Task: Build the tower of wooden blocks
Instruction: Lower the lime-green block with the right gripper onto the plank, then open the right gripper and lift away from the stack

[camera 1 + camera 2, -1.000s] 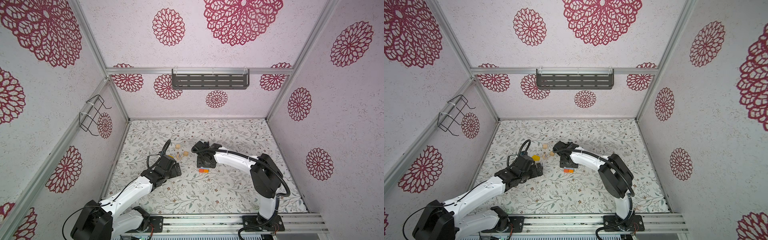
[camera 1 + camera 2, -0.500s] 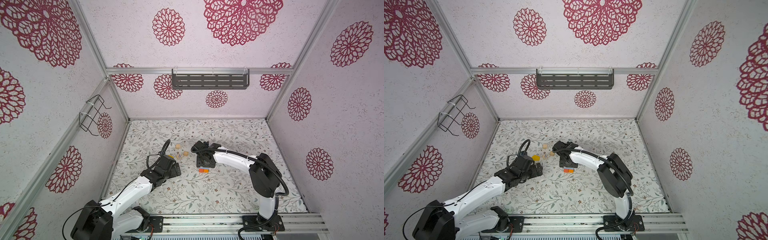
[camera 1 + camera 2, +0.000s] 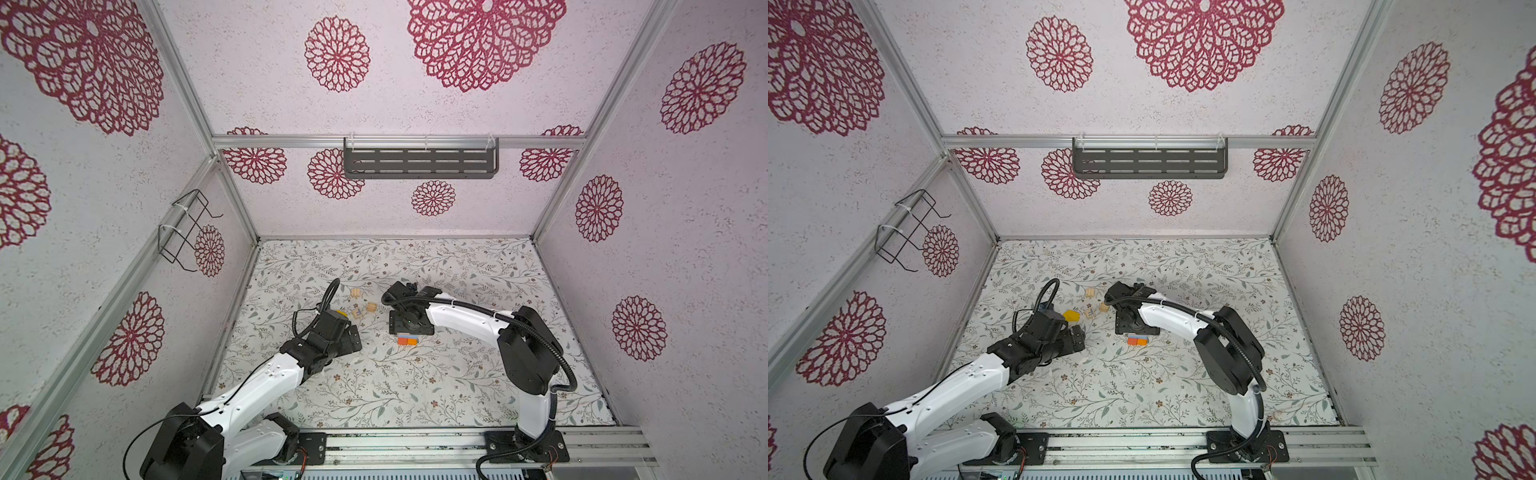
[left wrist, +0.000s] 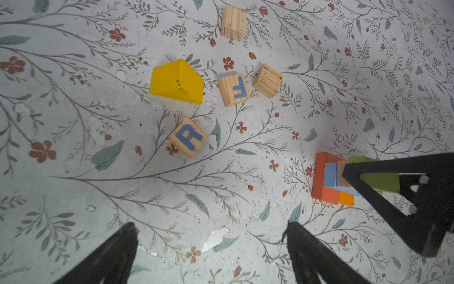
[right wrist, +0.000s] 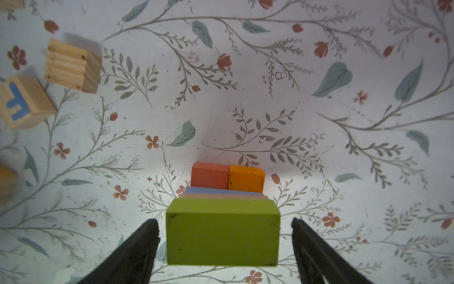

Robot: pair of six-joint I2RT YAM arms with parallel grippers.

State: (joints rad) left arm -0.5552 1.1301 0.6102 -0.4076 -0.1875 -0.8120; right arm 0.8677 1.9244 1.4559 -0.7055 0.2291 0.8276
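Tower [image 3: 407,340] is kept on the surface [image 3: 415,386], near-right of the cubes [image 4: 233,91] | lime-green block [image 5: 222,231] is just released on top | right fingers [image 5: 137,248] are spread clear of it | left fingers [image 4: 110,253] are spread, empty | cubes, yellow roof piece [image 4: 177,81] are unstacked.

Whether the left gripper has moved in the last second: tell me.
No. In both top views the left gripper sits where it was, on the near side of the yellow block, open and empty.
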